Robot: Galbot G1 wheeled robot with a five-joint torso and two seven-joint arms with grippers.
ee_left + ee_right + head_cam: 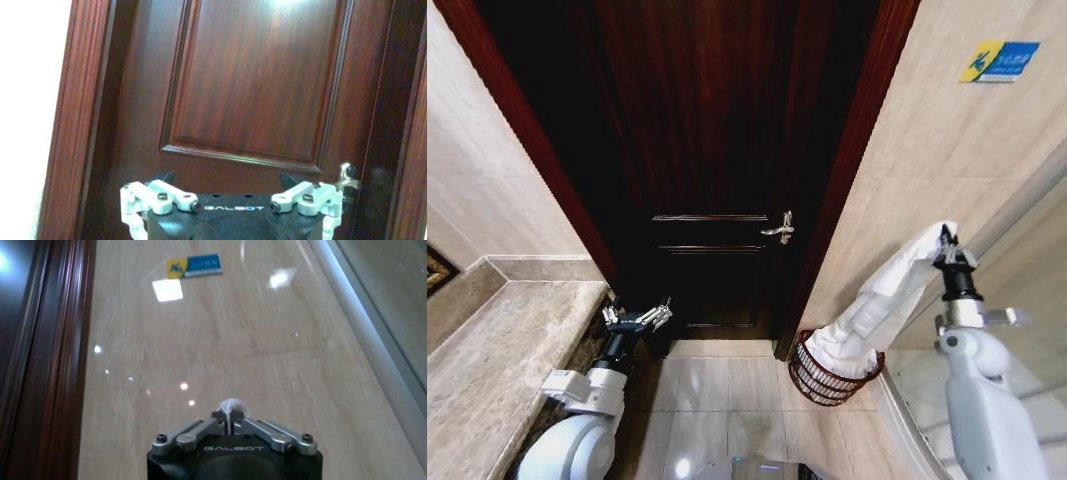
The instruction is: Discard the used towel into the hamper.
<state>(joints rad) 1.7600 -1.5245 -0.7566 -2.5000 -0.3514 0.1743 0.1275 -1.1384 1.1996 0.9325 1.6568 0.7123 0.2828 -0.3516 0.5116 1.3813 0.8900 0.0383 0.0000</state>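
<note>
The right tool (946,240) is raised and clamped on the top corner of the white towel (877,300); the towel's lower end already rests inside the hamper (812,378), which stands on the floor at the foot of the door frame (847,170) against the tiled wall; the upper part still has to be lowered in before release. The left tool (637,318), fingers apart, waits low beside the worktop (497,350); the floor between stands open.

You see a white towel (877,300) draped into the dark reddish-brown open-weave hamper (812,380). The door (717,150) at upper centre is deep mahogany with a silver handle (780,229). Walls are glossy beige tile; a blue-and-yellow sign (999,60) sits at upper right.
</note>
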